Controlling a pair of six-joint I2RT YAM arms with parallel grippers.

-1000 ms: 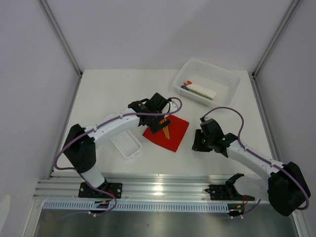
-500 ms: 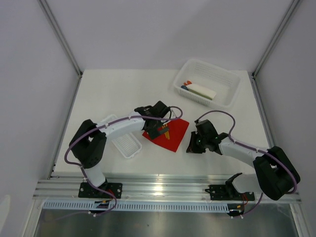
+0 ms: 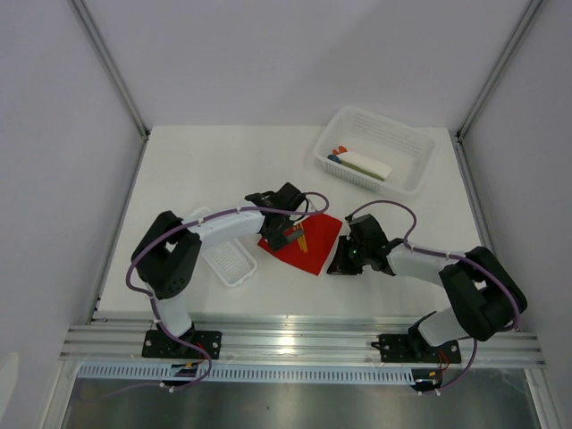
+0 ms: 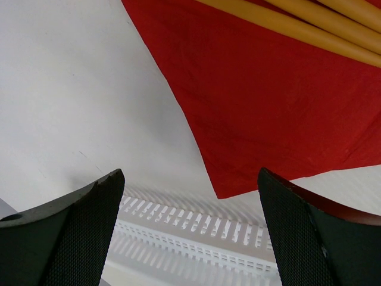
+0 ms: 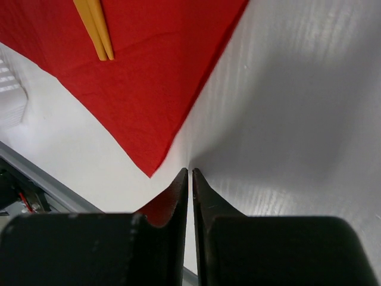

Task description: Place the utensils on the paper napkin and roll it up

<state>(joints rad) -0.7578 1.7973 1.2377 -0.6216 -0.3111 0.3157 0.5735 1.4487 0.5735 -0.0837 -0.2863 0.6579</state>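
The red paper napkin (image 3: 320, 243) lies flat on the table with the orange utensils (image 3: 302, 239) lying together on it. My left gripper (image 3: 288, 235) is open and empty, low over the napkin's left edge. In the left wrist view its gripper (image 4: 189, 177) frames the napkin (image 4: 268, 107), with the utensils (image 4: 309, 27) at the top. My right gripper (image 3: 336, 265) is shut and empty at the napkin's near right edge. In the right wrist view its gripper (image 5: 190, 171) stands on the table just right of the napkin's corner (image 5: 137, 77), and the utensils (image 5: 95, 30) lie beyond.
A narrow white slotted tray (image 3: 228, 259) lies left of the napkin and shows in the left wrist view (image 4: 196, 238). A white mesh basket (image 3: 420, 170) with white, blue and red items stands at the back right.
My right gripper has moved left and down to the napkin's near right edge. My left gripper has dropped a little over the napkin's left edge. The napkin and utensils have not moved.
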